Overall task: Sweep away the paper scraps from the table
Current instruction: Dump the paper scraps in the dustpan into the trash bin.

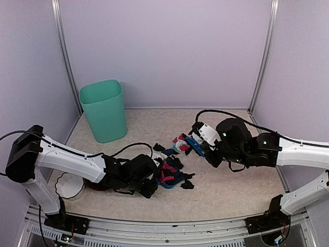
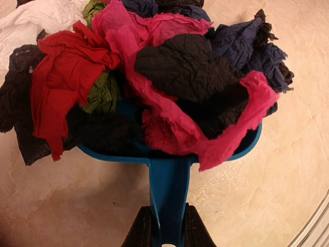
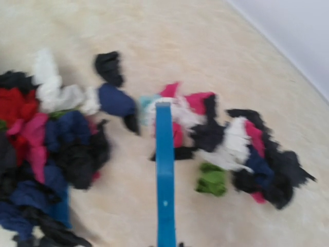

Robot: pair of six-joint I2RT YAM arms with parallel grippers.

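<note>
My left gripper point(image 1: 152, 182) is shut on the handle of the blue dustpan point(image 1: 172, 181), which rests on the table point(image 1: 231, 190). In the left wrist view the handle point(image 2: 167, 190) sits between my fingers point(image 2: 140, 229), and the pan is piled with black, pink, red and green paper scraps point(image 2: 185, 67). My right gripper point(image 1: 208, 150) holds the blue hand brush point(image 1: 195, 145) over a loose cluster of scraps point(image 1: 180, 141). The right wrist view shows the brush point(image 3: 164, 175) edge-on, with scraps point(image 3: 241, 149) to its right and the filled pan's pile point(image 3: 41, 134) to its left.
A teal bin point(image 1: 104, 110) stands at the back left. A white round dish point(image 1: 69, 186) lies by the left arm's base. A few black scraps point(image 1: 187, 184) lie just outside the pan. Walls close in on both sides and the back.
</note>
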